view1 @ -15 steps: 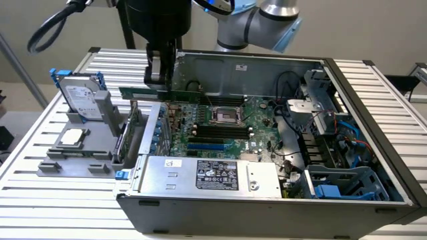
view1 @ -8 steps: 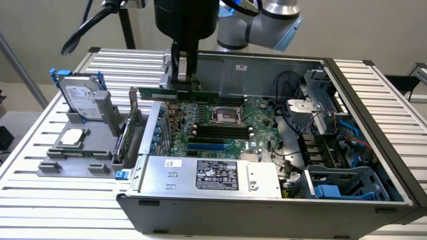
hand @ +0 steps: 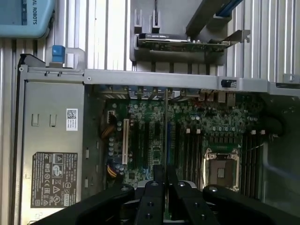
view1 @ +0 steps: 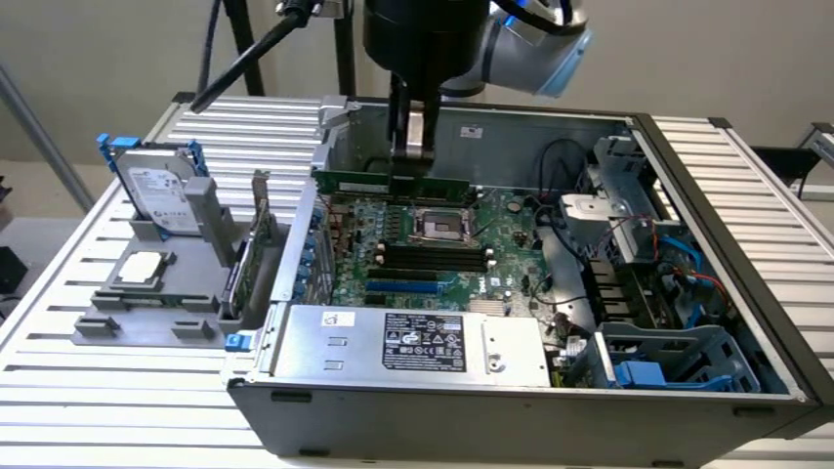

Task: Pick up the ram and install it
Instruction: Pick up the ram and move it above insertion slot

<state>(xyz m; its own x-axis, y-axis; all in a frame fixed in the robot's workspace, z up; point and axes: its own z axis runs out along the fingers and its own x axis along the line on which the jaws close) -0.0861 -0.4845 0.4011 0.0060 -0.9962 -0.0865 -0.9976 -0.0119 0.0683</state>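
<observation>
Just above the motherboard [view1: 511, 223], fingers [view1: 414, 145] tight on the ram [view1: 391, 183], CPU socket [view1: 440, 227] and memory slots [view1: 431, 260] nearby.

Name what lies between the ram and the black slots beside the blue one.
The CPU socket lies between the ram and those slots, in the exterior view.

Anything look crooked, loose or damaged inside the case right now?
Nothing stands out. The gripper holds the ram level above the motherboard, running parallel to the memory slots. No damage shows.
</observation>
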